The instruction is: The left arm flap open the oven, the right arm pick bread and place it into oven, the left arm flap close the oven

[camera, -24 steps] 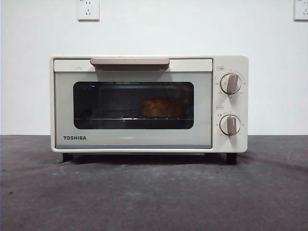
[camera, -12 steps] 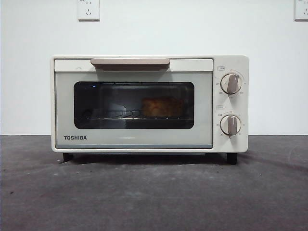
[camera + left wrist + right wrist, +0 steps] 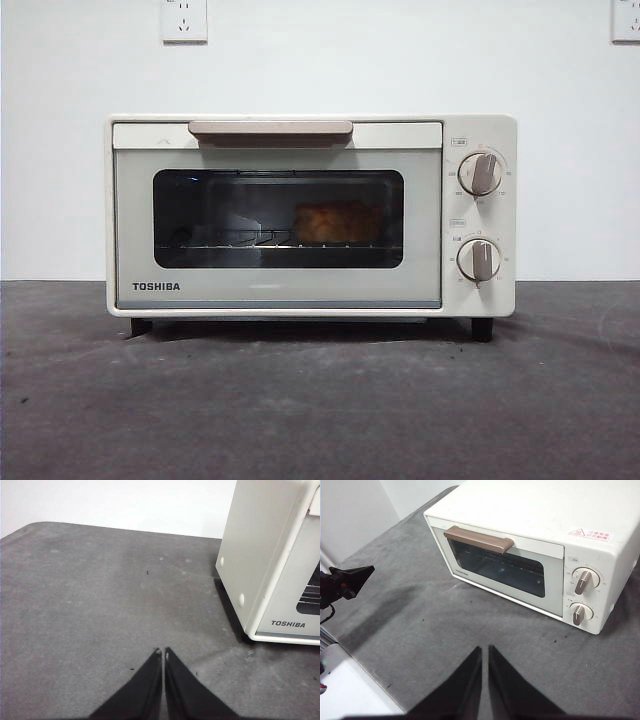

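1. The oven (image 3: 310, 215) stands shut on the counter (image 3: 320, 400), with the bread (image 3: 337, 222) inside on the rack, seen through the window at about 3 o'clock of its centre.
2. The left gripper (image 3: 163, 653) hangs over bare counter, well clear of the oven's side, jaws pressed together and holding nothing.
3. The right gripper (image 3: 485, 650) hangs high in front of the oven, jaws nearly touching, empty.
4. Judged risk: the task looks finished, so the main hazard is a retreating arm clipping the handle (image 3: 270, 129) and dropping the door, or nudging the oven.
5. Readable writing: "TOSHIBA" at the door's 7 o'clock corner. A red-and-white warning label (image 3: 589, 534) sits on the top; its text and the knob markings are too small to read.
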Controlling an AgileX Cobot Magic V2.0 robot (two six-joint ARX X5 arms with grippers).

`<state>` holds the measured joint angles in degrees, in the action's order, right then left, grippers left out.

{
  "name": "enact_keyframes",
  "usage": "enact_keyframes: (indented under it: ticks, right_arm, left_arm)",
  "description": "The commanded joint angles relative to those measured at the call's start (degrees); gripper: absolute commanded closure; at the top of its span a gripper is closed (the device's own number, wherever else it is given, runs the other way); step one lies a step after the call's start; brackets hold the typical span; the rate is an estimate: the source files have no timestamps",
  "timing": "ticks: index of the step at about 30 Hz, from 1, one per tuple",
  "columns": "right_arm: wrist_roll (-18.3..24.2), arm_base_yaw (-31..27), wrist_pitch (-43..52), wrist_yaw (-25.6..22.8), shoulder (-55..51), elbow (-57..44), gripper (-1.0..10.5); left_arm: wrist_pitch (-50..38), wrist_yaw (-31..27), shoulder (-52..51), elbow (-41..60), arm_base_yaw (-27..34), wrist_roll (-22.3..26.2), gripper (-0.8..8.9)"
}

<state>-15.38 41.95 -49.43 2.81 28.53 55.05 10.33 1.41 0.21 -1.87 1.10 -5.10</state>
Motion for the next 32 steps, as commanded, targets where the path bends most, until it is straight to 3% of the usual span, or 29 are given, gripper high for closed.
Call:
enact_keyframes:
  ticks: [1, 5, 9, 12, 17, 23, 32]
  right_arm:
    - [0.4, 0.5, 0.6, 0.0, 0.1, 1.1, 9.3]
    - [3.0, -4.5, 0.7, -5.7, -1.0, 0.6, 9.3]
    - [6.3, -18.5, 3.9, -3.0, -4.4, -6.1, 9.3]
    - [9.3, -29.0, 12.6, -2.3, -9.6, -17.0, 9.3]
    - [11.9, -40.1, 28.5, -0.7, -18.9, -35.2, 9.3]
    - [14.4, -43.3, 37.0, -0.6, -25.4, -47.7, 9.3]
    - [15.0, -43.2, 39.2, 1.5, -28.3, -54.4, 9.3]
  left_arm:
    - [0.4, -0.2, 0.0, 1.2, 0.1, 0.1, 8.01]
    - [0.4, -0.2, 0.0, 1.2, 0.1, 0.1, 8.01]
    - [0.4, -0.2, 0.0, 1.2, 0.1, 0.1, 8.01]
    - [0.4, -0.2, 0.0, 1.2, 0.1, 0.1, 8.01]
    - [0.4, -0.2, 0.0, 1.2, 0.1, 0.1, 8.01]
    - [0.4, -0.2, 0.0, 1.2, 0.1, 0.1, 8.01]
    - [0.4, -0.2, 0.0, 1.2, 0.1, 0.1, 8.01]
